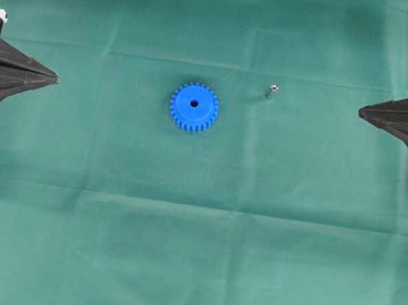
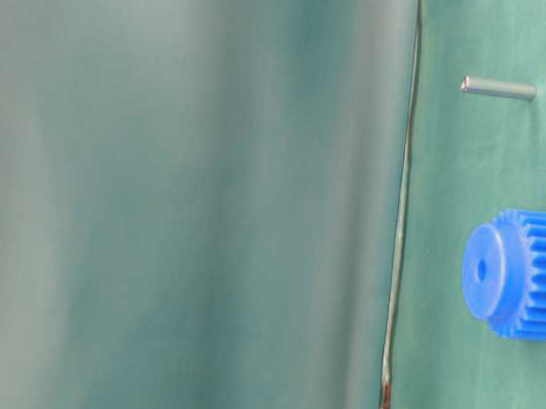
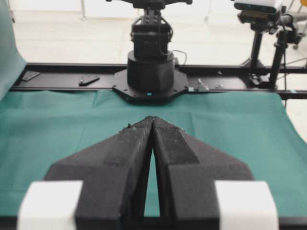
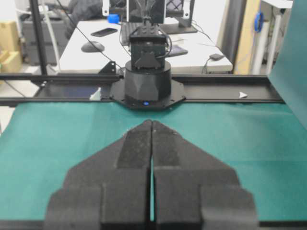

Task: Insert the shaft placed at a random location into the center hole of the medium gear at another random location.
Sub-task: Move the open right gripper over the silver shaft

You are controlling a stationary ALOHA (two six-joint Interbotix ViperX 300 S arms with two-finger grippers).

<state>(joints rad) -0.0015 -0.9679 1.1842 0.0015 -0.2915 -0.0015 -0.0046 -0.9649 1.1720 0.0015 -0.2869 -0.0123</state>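
Centrally, medium gear (image 1: pixel 193 107) — shaft (image 1: pixel 270 92) near, end effectors at edges

Creased green cloth (image 1: pixel 190 256) covering the table, black rail (image 4: pixel 230 93) behind, cluttered white desk (image 4: pixel 96 50) beyond

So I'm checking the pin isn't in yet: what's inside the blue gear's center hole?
The center hole of the gear looks dark and empty; its depth can't be seen. The pin stands apart on the green cloth.
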